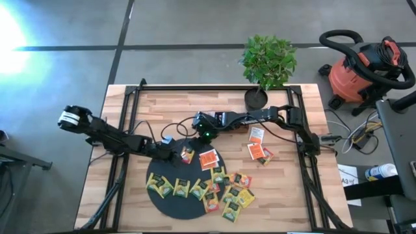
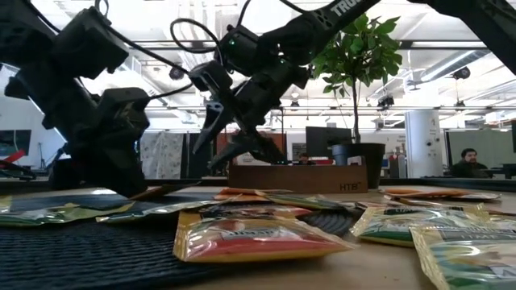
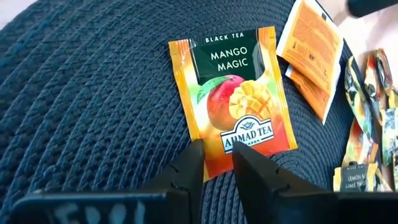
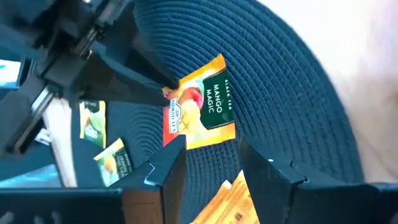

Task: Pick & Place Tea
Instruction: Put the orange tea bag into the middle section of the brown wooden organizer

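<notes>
The tea is small flat sachets. One "Mango Magic" sachet [image 3: 239, 93] [image 1: 188, 155] [image 4: 208, 106] is near the far edge of the round black mat [image 1: 182, 209] [image 3: 93, 93], with my left gripper [image 1: 177, 151] [image 3: 217, 163] part open at its edge. Several yellow, green and orange sachets [image 1: 175, 188] lie flat on the mat, with more at its right edge [image 1: 233, 195]. My right gripper [image 1: 205, 135] [image 4: 214, 165] [image 2: 230, 141] hangs open just beyond the mat's far edge, above the mango sachet, with nothing between its fingers. My left gripper is at the mango sachet's short edge at the brand-name end [image 3: 214, 149], its two fingers still parted. The fingers slant down from the table's left. The sachet is ahead of them, printed face up and nearly level; whether its free end rests on the mat I cannot tell.
Orange sachets lie on the bare wood right of the mat [image 1: 260, 151] [image 1: 256, 134], and one orange-red sachet [image 1: 208, 158] sits on the mat's far rim. A potted plant [image 1: 256, 97] stands at the far edge. A brown box [image 2: 298, 177] shows in the low view.
</notes>
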### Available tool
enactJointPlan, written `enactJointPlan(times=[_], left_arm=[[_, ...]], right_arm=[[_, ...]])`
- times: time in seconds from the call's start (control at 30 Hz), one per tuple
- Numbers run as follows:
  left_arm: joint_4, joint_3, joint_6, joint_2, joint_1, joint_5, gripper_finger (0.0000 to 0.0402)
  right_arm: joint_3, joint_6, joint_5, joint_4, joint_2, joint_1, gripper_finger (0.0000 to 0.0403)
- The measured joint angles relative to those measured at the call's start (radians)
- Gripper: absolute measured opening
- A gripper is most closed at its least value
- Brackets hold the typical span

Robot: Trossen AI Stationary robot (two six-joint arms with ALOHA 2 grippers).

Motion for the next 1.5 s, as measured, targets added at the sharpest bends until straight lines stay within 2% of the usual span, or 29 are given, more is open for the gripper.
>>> enactJointPlan(times=[0.13, 0.37, 0.6, 0.87, 1.0, 1.17, 1.4, 1.5], left_arm=[[0.074, 0.021, 0.003, 0.063, 0.0, 0.0, 0.009], [0.073, 0.052, -0.01, 0.14, 0.0, -0.011, 0.009], [0.075, 0.05, -0.013, 0.151, 0.0, -0.015, 0.009], [0.148, 0.049, -0.013, 0.152, 0.0, -0.056, 0.009], [0.148, 0.049, -0.013, 0.152, 0.003, -0.057, 0.009], [0.15, 0.049, -0.012, 0.152, 0.004, -0.081, 0.009], [0.19, 0.048, 0.021, 0.133, 0.004, -0.12, 0.009], [0.172, 0.046, 0.045, 0.09, 0.004, -0.115, 0.009]], right_arm=[[-0.014, 0.062, 0.007, 0.002, 0.0, 0.015, 0.0148], [-0.056, 0.085, 0.014, -0.045, 0.0, 0.026, 0.0148], [-0.086, 0.102, 0.039, -0.038, 0.0, 0.027, 0.0148], [-0.125, 0.162, 0.036, 0.094, 0.0, 0.029, 0.0148], [-0.125, 0.162, 0.032, 0.099, 0.0, 0.03, 0.0143], [-0.125, 0.156, 0.031, 0.099, 0.0, 0.031, 0.011], [-0.125, 0.109, 0.06, 0.097, 0.0, 0.031, 0.0023], [-0.125, 0.074, 0.085, 0.099, -0.007, 0.031, 0.0011]])
